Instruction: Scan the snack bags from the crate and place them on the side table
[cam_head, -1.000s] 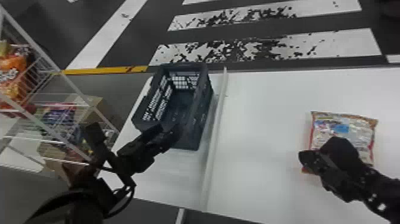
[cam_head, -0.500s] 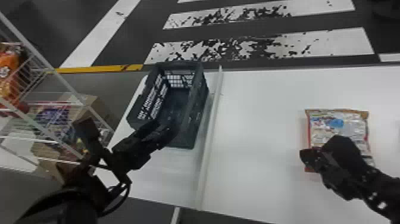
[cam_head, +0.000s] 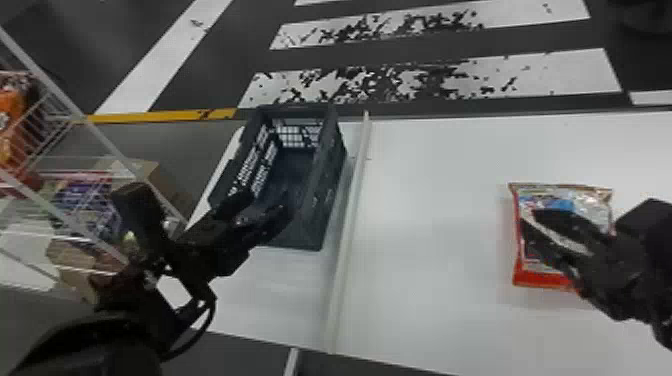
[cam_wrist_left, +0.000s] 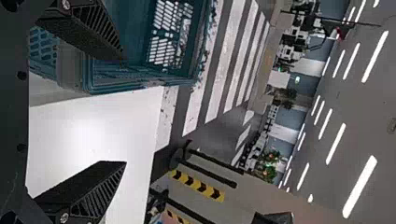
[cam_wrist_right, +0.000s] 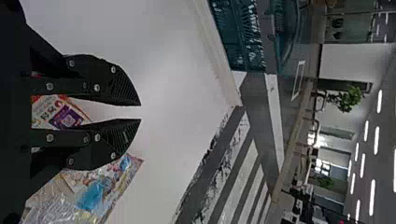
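In the head view, the left gripper (cam_head: 267, 205) is over the near end of the dark crate (cam_head: 320, 200). Its fingers stand wide apart in the left wrist view, nothing between the left gripper's tips (cam_wrist_left: 124, 111), with the crate (cam_wrist_left: 140, 79) beside one finger. On the white table at the right lies a red-edged snack bag (cam_head: 542, 279), and the right gripper (cam_head: 532, 227) is above it, covering part of it. A narrow gap separates the tips of the right gripper (cam_wrist_right: 140, 112) in the right wrist view; the bag (cam_wrist_right: 100, 191) lies beyond its fingers.
A raised pale strip (cam_head: 345, 240) runs along the white table (cam_head: 425, 300) between crate and bag. At the far left stands a white wire rack (cam_head: 90, 127) holding colourful packages, close to the left arm. A cardboard box (cam_head: 150, 175) is behind the rack.
The right gripper has turned and now overlaps more of the bag, whose red lower edge is more exposed. The left gripper remains at the crate. The head view has shifted slightly.
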